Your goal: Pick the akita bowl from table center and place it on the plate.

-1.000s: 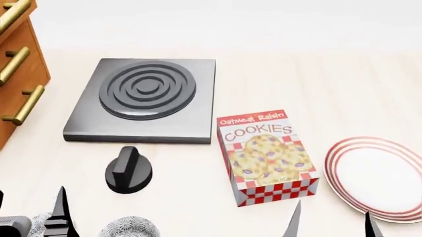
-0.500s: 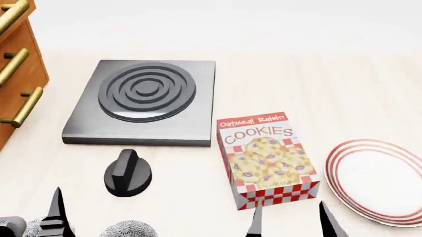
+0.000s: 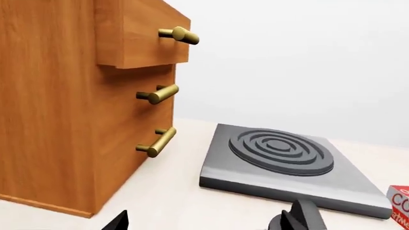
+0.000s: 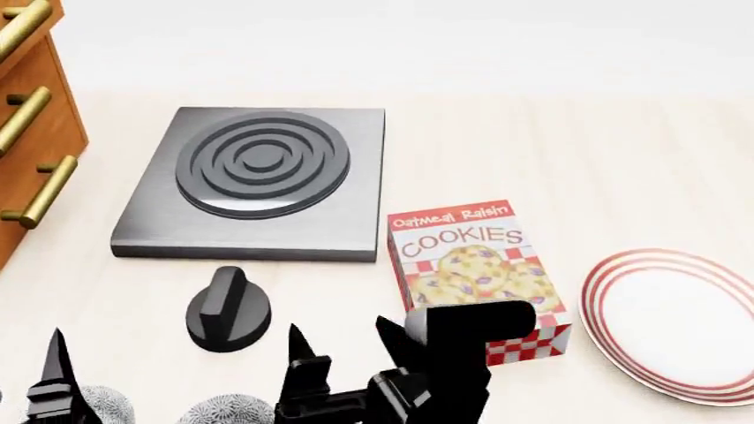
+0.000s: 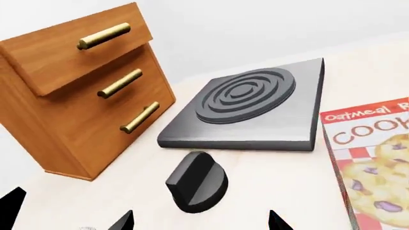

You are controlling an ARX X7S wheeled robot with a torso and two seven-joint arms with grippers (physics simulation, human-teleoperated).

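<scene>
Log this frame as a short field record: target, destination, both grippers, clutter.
target: akita bowl, one of two alike at the near table edge, not held
destination: plate, bare, far right
right gripper: open, just above and right of the bowl
left gripper: near the second bowl, state unclear
clutter: cookie box, burner, black knob, drawer unit

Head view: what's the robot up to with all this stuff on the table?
Its right gripper hangs open over the near table edge, above a patterned bowl that is barely in view. A second alike bowl sits beside the left gripper. Nothing is held yet. The plate waits empty at the right, past the cookie box.
</scene>
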